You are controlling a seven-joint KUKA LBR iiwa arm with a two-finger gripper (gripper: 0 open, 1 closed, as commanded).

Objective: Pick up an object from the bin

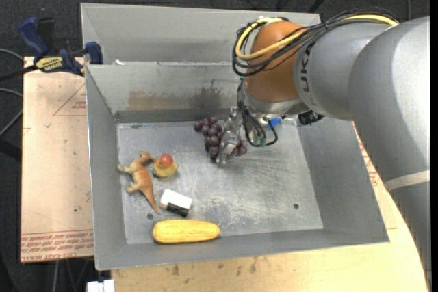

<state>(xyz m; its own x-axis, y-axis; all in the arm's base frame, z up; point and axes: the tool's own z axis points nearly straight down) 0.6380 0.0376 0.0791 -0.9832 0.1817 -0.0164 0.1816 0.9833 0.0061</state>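
End effector (231, 146), opening unclear, just beside purple grapes (211, 132) near back wall (171, 106); bare floor (274, 181) rightward.

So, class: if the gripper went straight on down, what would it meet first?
Probably the bunch of dark purple grapes beside the gripper, else the grey metal bin floor; depth is unclear.

An orange toy dinosaur (140, 179), small yellow toy (165, 165), white-and-black block (176, 202) and corn cob (186, 231) lie close together.

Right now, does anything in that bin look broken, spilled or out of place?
Nothing stands out. The gripper is at a purple grape bunch; an orange toy dinosaur lies on its side, and a yellow corn cob rests by the near wall.
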